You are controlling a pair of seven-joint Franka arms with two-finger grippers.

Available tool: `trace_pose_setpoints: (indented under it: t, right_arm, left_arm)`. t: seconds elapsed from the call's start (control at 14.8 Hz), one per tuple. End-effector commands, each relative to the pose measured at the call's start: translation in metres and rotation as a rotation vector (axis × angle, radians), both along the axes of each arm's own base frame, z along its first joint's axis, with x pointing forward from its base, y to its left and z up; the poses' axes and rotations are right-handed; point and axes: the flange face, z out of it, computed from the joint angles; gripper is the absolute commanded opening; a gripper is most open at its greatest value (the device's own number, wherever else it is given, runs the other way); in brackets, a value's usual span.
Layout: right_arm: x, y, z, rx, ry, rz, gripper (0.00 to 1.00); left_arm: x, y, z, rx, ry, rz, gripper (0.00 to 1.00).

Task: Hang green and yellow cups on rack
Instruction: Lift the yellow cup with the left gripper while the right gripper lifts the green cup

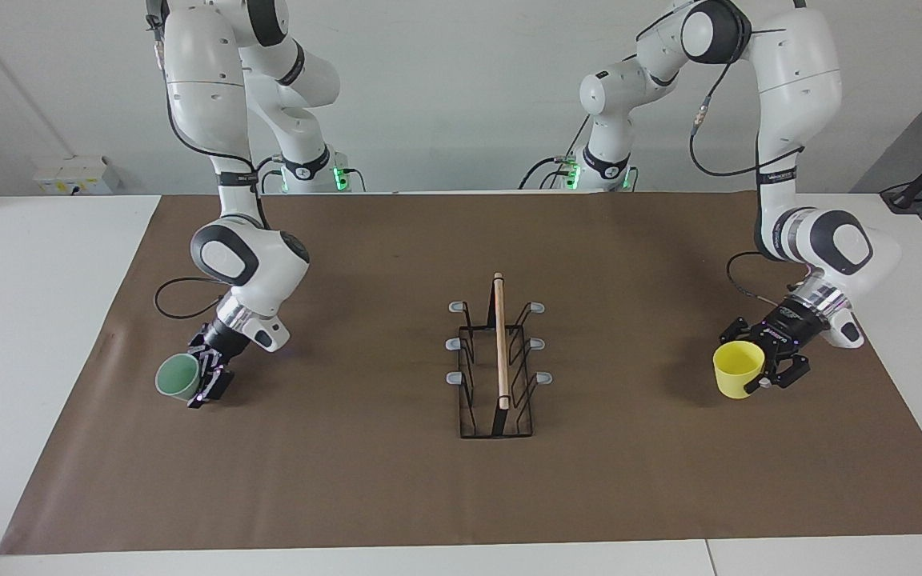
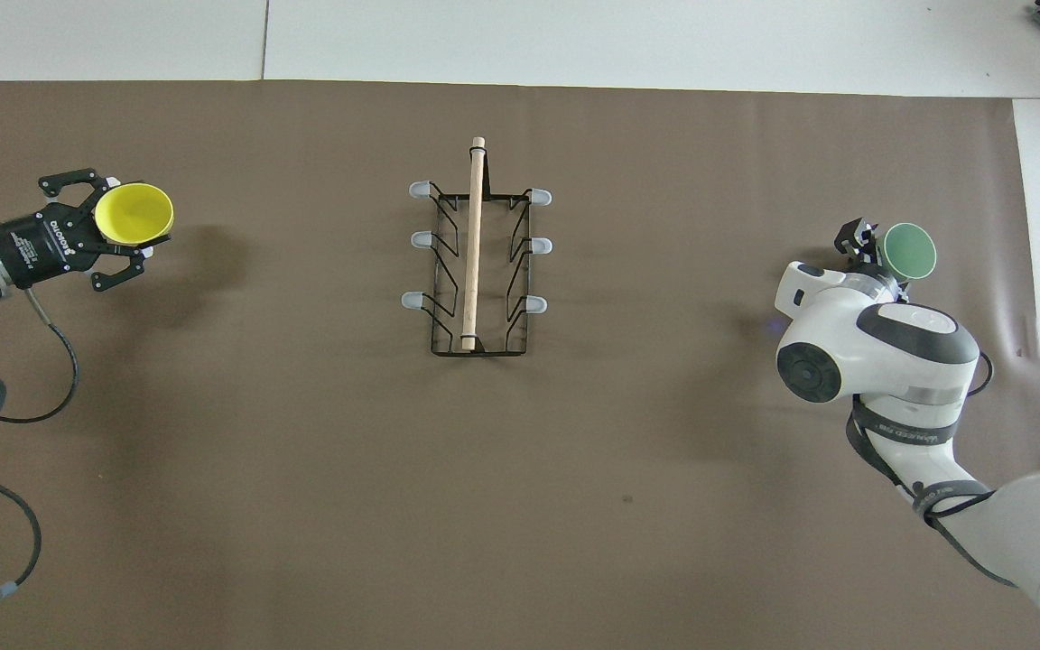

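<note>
Left pincer: holds the small bright yellow plastic cup, lifted over the brown mat on the bench, toward the left arm's end from the rack.
Right pincer: grips the pale green plastic cup, toward the right arm's end from the rack.
Black wire rack with a wooden rod: stands in the middle of the mat, between both cups, well apart from each.

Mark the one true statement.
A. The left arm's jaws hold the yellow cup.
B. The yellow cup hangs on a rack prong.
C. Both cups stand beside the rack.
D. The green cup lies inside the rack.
A: the left gripper has its jaws closed on the yellow cup toward the left arm's end of the table, well apart from the rack, whose prongs are all bare.
</note>
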Motion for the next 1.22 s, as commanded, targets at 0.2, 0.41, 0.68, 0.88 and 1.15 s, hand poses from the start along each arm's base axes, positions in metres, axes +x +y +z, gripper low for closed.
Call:
trace_pose_setpoints:
  t: [0.2,0.41,0.68,0.88,1.15]
  right_arm:
    - [-0.003,-0.01,-0.007,-0.002,0.005,0.054,0.5]
    - [-0.002,-0.009,-0.007,0.001,0.003,0.055,0.01]
    - [0.002,-0.009,0.003,0.034,-0.015,0.057,0.0]
    - [0.006,0.002,0.034,0.139,-0.061,0.052,0.0]
    - [0.003,0.01,0.053,0.264,-0.075,0.12,0.0]
  left_arm:
    - [-0.009,-0.062,0.091,0.299,0.004,-0.154,0.0]
    - [-0.017,-0.117,0.136,0.426,0.062,-0.242,0.0]
    - [-0.037,-0.183,0.193,0.649,0.13,-0.272,0.0]
    - [-0.052,-0.226,0.209,0.823,0.173,-0.246,0.0]
    - [-0.075,-0.304,0.212,1.042,0.203,-0.211,0.0]
